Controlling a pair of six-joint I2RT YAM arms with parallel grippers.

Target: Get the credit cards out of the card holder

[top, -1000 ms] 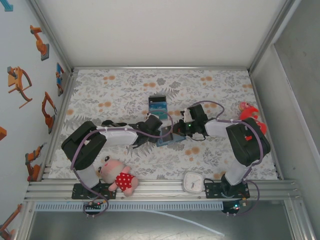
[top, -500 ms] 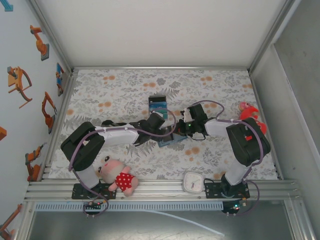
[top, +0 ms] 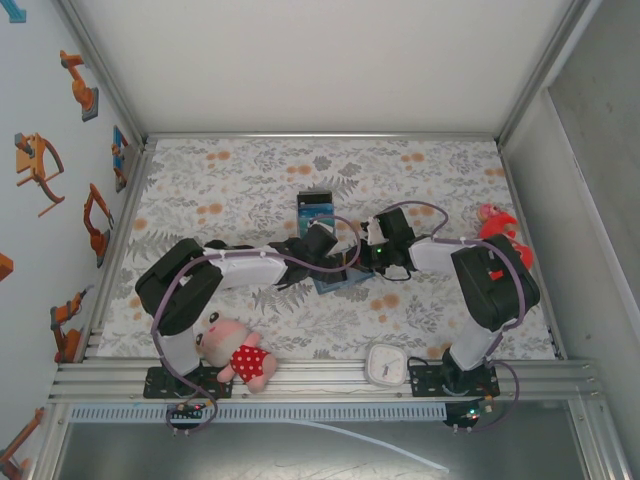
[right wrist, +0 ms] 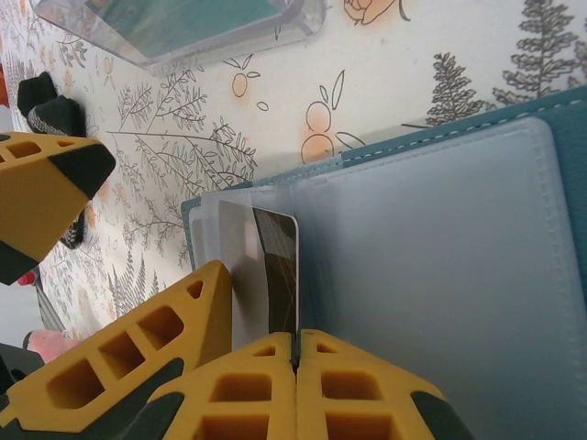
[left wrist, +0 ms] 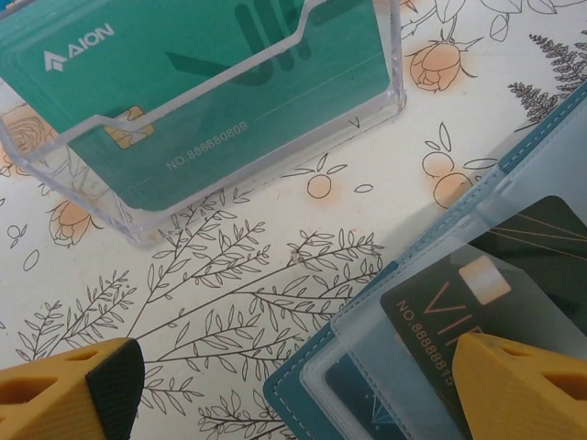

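The steel-blue bifold card holder [right wrist: 459,275] lies open on the floral counter [left wrist: 275,220]. The right pincer [right wrist: 295,371] is clenched on the near end of a thin black credit card [right wrist: 278,270] that sticks out of the holder's clear sleeve. The card's long axis runs straight away from the fingers. The left pincer [left wrist: 293,380] is spread wide and empty over the holder's corner. I cannot tell whether the sleeve film is pinched too.

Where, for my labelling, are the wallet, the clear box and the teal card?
wallet [right wrist: 440,275]: right wrist view, on its clear inner sleeve.
clear box [left wrist: 138,225]: left wrist view, on its front bottom corner.
teal card [left wrist: 156,64]: left wrist view, on its face by the logo.
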